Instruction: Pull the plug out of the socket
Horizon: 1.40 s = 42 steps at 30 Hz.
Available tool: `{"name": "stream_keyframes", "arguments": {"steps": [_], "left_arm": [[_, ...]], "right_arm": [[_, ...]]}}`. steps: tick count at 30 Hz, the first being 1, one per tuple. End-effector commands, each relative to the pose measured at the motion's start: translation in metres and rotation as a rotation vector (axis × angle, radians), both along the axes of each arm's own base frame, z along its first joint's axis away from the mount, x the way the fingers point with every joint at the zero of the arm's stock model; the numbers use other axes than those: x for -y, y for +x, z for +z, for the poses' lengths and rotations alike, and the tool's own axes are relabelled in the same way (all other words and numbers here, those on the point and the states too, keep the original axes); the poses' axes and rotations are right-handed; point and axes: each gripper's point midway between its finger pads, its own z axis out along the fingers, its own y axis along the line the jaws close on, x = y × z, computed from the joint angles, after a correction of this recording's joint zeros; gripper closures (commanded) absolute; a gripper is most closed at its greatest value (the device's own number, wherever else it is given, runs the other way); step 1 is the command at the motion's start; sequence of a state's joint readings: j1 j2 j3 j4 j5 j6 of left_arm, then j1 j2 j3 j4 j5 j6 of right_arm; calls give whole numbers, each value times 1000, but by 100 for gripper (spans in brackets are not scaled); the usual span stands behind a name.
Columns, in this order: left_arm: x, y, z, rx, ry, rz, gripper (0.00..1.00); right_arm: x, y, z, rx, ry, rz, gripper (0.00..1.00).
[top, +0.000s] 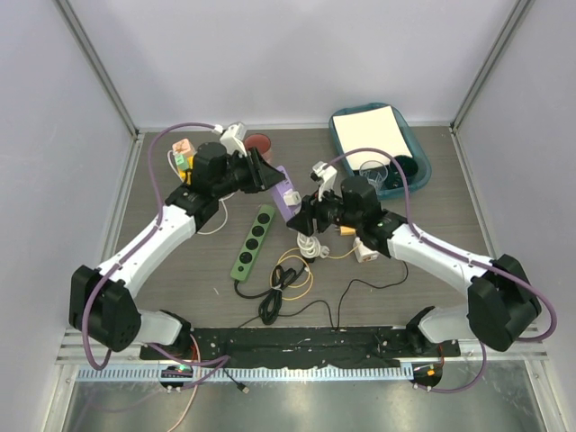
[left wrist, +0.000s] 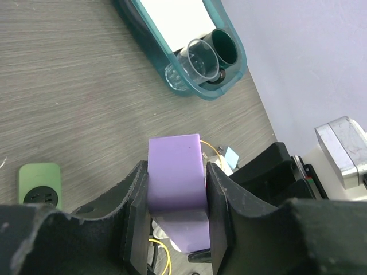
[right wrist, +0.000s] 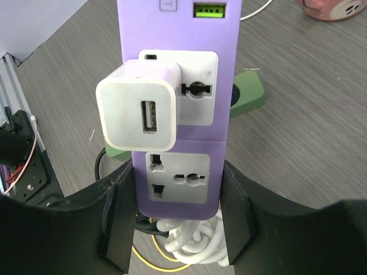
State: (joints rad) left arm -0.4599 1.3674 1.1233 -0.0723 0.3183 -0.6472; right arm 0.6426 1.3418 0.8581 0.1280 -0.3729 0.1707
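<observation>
A long green strip (top: 255,238) (left wrist: 39,183) (right wrist: 248,94) lies flat on the table with nothing in its four round outlets. A small pale-blue-and-white adapter (top: 366,253) (left wrist: 231,155) lies on the table beside my right arm, apart from the green strip. Both grippers hold the socket, a shorter purple strip (top: 285,177) (left wrist: 175,172) (right wrist: 172,34), above the table. The plug, a white USB charger (top: 291,196) (right wrist: 137,114), is plugged into it. My left gripper (top: 270,176) (left wrist: 175,189) is shut on one end and my right gripper (top: 306,219) (right wrist: 178,195) on the other.
A teal tray (top: 423,162) at the back right holds white paper, a clear cup and a dark cup. A yellow cube (top: 183,160) and a pink round thing (top: 259,142) sit at the back left. Black and yellow cables (top: 288,279) lie near the front, with a coiled white cord (top: 309,245) under the purple strip.
</observation>
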Motion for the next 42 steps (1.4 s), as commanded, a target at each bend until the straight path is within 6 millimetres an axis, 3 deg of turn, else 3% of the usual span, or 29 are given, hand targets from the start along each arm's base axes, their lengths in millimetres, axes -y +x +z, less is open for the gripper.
{"name": "stream_keyframes", "arguments": {"steps": [1,5,12,17,24,26,32,37,42], "left_arm": [[-1,-13,0,96,46,-75,100],[-7,-10,-13,72,58,-46,100],[-11,-10,-16,65,79,-35,100],[-8,-12,-18,52,71,-53,100],[-8,-11,-22,45,76,-53,100],[-7,-11,-22,45,77,-58,100],[-5,-12,-24,37,77,-69,100],[-4,-11,-26,30,87,-78,100],[-17,-6,-40,-1,173,-27,100]], "right_arm": [[1,-2,50,29,118,-15,38],[11,-7,61,6,147,-73,28],[10,-10,86,-34,232,-106,28],[4,-6,80,-45,196,-116,35],[-13,0,85,-20,163,-100,36],[-15,5,75,-28,123,-120,37],[-13,10,65,5,74,-165,63],[-4,11,69,63,57,-202,99],[5,4,84,112,73,-204,99]]}}
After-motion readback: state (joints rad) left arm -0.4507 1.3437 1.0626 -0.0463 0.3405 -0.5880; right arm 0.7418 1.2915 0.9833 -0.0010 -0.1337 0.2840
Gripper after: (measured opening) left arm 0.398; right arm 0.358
